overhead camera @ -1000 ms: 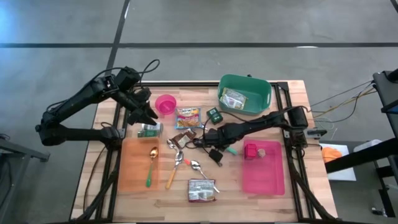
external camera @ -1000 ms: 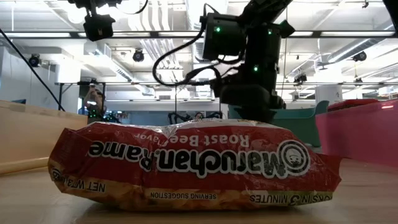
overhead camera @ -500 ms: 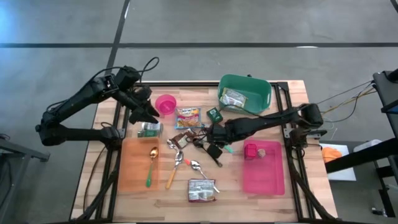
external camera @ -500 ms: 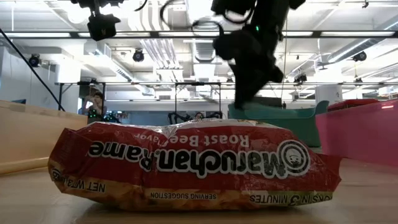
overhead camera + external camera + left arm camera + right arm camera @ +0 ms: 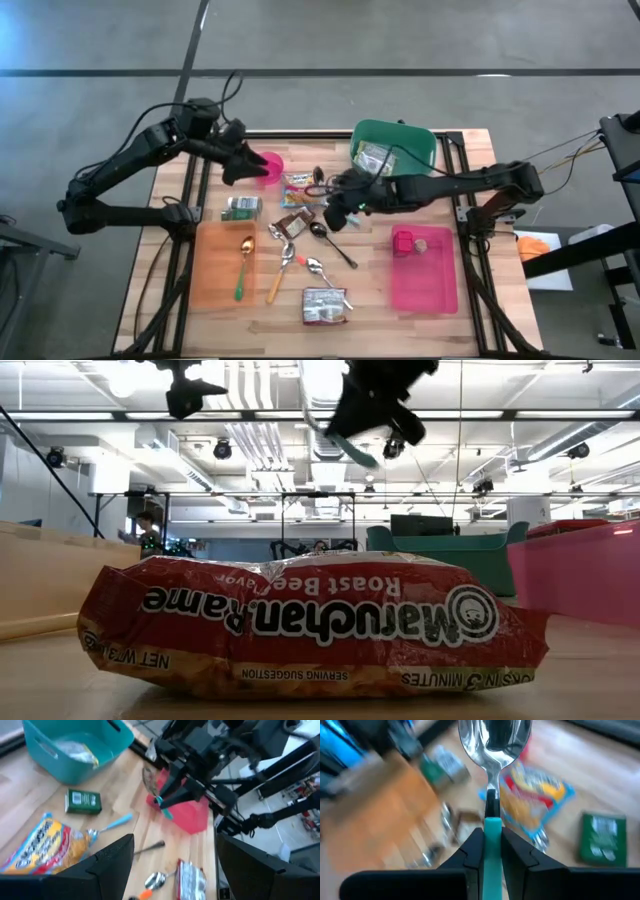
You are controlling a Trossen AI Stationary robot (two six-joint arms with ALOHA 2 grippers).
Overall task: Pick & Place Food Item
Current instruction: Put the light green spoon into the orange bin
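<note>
From above, your right gripper hangs over mid-table carrying a spoon; the left gripper waits beside the pink cup. At table height, the ramen lies flat, untouched, well below the fingers. The left wrist view shows its own fingers apart, empty. The right wrist view shows fingers clamped on the teal handle, bowl beyond them. You're mid-carry with cutlery, not food; next, bring the spoon to the open left gripper to hand it over.

My two dark arms

My left arm and right arm are black, jointed, with thin black cables looping along them and blunt dark fingers.
</note>
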